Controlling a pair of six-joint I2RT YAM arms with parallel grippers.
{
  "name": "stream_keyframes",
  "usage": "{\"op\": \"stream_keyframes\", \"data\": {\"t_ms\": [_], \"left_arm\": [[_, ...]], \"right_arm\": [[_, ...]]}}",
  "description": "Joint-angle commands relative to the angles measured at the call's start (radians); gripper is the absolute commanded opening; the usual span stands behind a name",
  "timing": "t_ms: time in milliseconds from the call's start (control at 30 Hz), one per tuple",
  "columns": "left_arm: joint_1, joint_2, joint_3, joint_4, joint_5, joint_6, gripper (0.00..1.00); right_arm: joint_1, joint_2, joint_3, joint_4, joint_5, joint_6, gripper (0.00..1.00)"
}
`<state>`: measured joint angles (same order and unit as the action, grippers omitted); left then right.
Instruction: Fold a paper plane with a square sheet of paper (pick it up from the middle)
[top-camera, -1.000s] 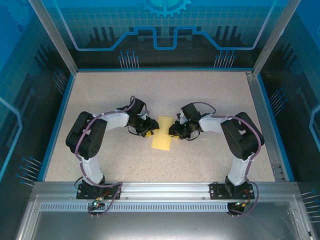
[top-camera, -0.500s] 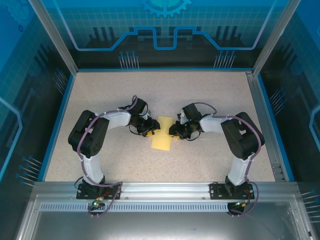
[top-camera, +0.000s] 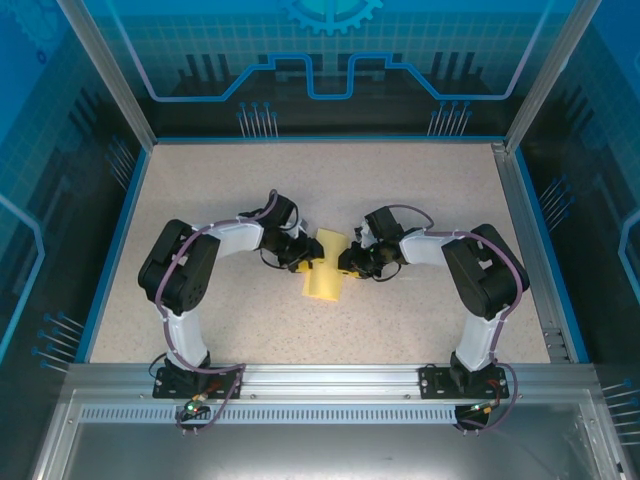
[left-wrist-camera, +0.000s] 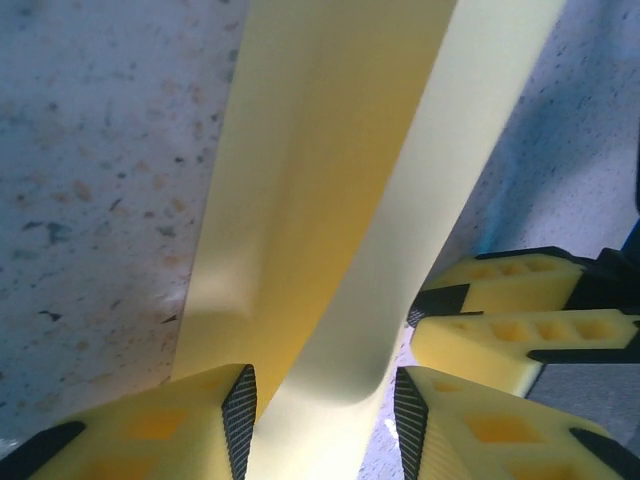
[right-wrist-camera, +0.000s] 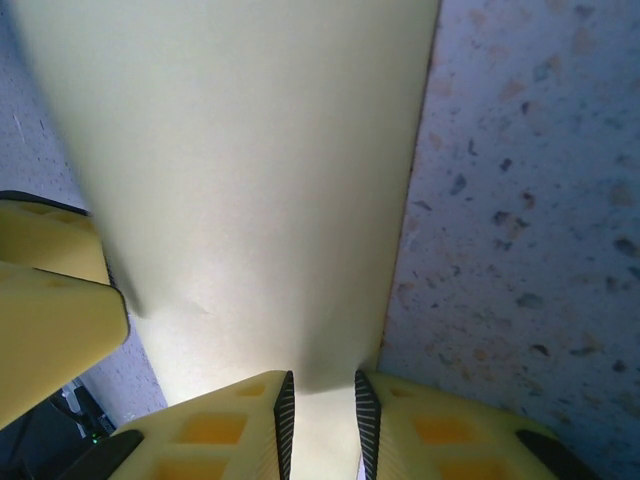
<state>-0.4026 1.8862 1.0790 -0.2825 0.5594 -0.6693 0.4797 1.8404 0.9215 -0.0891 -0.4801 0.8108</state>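
The square sheet of paper (top-camera: 325, 276), pale yellow and folded into a narrow strip, lies at the table's middle between both grippers. My left gripper (top-camera: 304, 260) is at its left edge, jaws parted. In the left wrist view a raised, curling flap of the paper (left-wrist-camera: 400, 200) runs between the fingers of the left gripper (left-wrist-camera: 325, 420), with a gap to the right pad. My right gripper (top-camera: 346, 262) sits on the sheet's right edge. In the right wrist view the paper (right-wrist-camera: 250, 150) bows up and passes through the narrow gap of the right gripper (right-wrist-camera: 320, 420).
The speckled table (top-camera: 420, 190) is walled by a blue rim and clear panels at the back and sides. The right gripper's yellow fingers (left-wrist-camera: 510, 325) stand close beside my left gripper. The left gripper's fingers (right-wrist-camera: 50, 300) show at the left of the right wrist view.
My left gripper has slid right, in under the sheet's left edge, and that edge has lifted and curled over. The right gripper has stayed put.
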Motion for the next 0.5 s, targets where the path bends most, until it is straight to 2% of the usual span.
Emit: {"op": "stream_keyframes", "data": {"t_ms": [0, 300, 467], "left_arm": [[0.000, 0.001, 0.036, -0.010, 0.046, 0.031, 0.44], [0.019, 0.028, 0.064, 0.046, 0.122, 0.014, 0.46], [0.036, 0.045, 0.106, 0.016, 0.148, 0.055, 0.47]], "right_arm": [[-0.021, -0.002, -0.018, -0.035, 0.015, -0.013, 0.27], [-0.021, -0.007, -0.021, -0.042, 0.017, -0.017, 0.28], [-0.021, -0.014, -0.016, -0.044, 0.014, -0.020, 0.28]]}}
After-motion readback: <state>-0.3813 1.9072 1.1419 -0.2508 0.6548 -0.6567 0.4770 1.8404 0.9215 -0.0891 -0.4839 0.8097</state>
